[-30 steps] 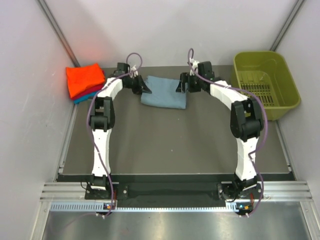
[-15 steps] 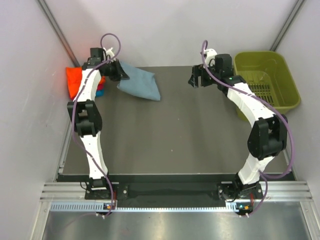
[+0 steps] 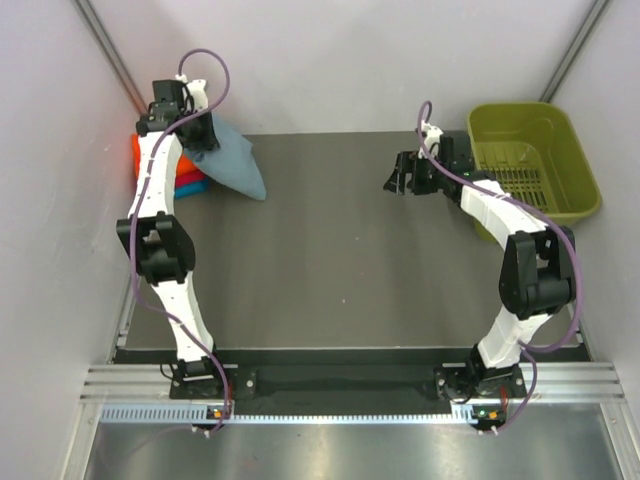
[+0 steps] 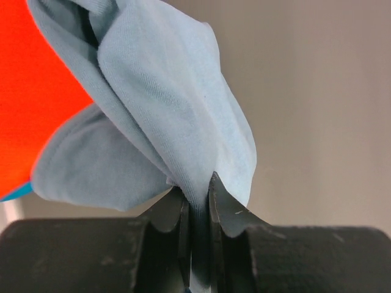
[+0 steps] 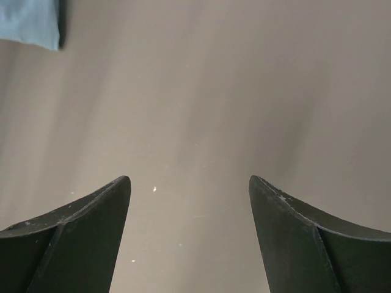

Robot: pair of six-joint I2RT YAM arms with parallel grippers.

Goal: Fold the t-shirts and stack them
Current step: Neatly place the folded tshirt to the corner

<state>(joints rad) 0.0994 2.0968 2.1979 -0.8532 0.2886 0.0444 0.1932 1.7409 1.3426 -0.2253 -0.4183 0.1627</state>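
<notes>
A folded grey-blue t-shirt (image 3: 232,162) hangs off the table at the far left, pinched by my left gripper (image 3: 197,128), which is shut on its edge. In the left wrist view the grey-blue t-shirt (image 4: 165,116) bunches up from between the jaws of the left gripper (image 4: 197,186). Just left of it lies a stack of folded t-shirts with the orange one (image 3: 140,157) on top, red and teal (image 3: 190,186) edges below; the orange t-shirt (image 4: 36,104) fills the wrist view's left. My right gripper (image 3: 398,180) hovers open over bare table at the far right; the right gripper (image 5: 189,183) holds nothing.
An olive-green plastic basket (image 3: 530,165) stands at the back right, just beyond the right arm. Grey walls close in the table on the left, back and right. A corner of the grey-blue shirt (image 5: 30,21) shows at the right wrist view's top left.
My left gripper has carried the grey-blue t-shirt from the table's far middle leftward and up, next to the orange stack. My right gripper let go of it and drew back to the right.
</notes>
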